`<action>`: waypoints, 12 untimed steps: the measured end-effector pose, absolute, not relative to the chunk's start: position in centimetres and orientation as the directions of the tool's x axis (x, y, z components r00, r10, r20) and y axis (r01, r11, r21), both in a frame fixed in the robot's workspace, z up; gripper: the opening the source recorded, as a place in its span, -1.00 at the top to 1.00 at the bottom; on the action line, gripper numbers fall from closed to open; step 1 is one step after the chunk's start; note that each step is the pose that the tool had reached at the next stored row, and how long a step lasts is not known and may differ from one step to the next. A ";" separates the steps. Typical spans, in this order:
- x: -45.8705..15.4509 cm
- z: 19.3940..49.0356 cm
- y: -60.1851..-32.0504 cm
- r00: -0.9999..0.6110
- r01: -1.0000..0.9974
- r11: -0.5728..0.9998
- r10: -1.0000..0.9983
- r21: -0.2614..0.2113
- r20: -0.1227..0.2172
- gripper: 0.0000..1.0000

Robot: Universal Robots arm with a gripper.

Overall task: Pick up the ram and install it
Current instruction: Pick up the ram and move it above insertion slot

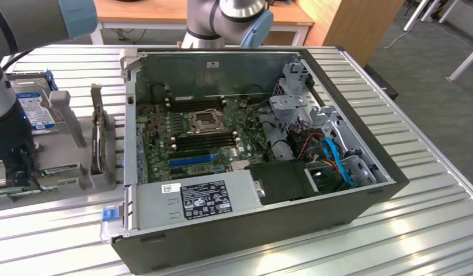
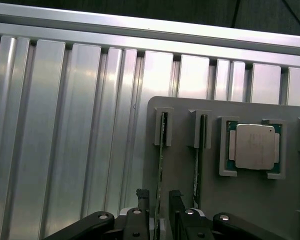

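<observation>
ribbed metal table (image 2: 65,125); gripper (image 2: 159,195) stands open astride the ram (image 2: 160,167): light, stiff, fragile, probably best pinched across its 2 flat faces.

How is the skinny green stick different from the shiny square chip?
The ram is long and thin; the chip is square. The ram stands on its edge; the chip lies flat. The open gripper straddles the ram, not the chip. Both sit in the grey holder.
</observation>
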State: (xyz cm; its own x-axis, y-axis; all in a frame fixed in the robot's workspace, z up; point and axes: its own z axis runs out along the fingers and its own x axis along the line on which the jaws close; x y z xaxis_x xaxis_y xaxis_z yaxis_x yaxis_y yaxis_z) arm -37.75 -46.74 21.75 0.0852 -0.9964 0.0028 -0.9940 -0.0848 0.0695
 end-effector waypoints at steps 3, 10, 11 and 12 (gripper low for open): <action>-37.8 21.4 -46.7 0.085 -0.994 -0.085 -0.996 0.069 0.003 0.40; -37.8 21.2 -46.7 0.085 -0.994 -0.085 -0.996 0.069 0.003 0.40; -37.7 21.2 -46.7 0.085 -0.994 -0.085 -0.996 0.069 0.003 0.40; -37.7 21.2 -46.7 0.085 -0.994 -0.085 -0.996 0.069 0.003 0.40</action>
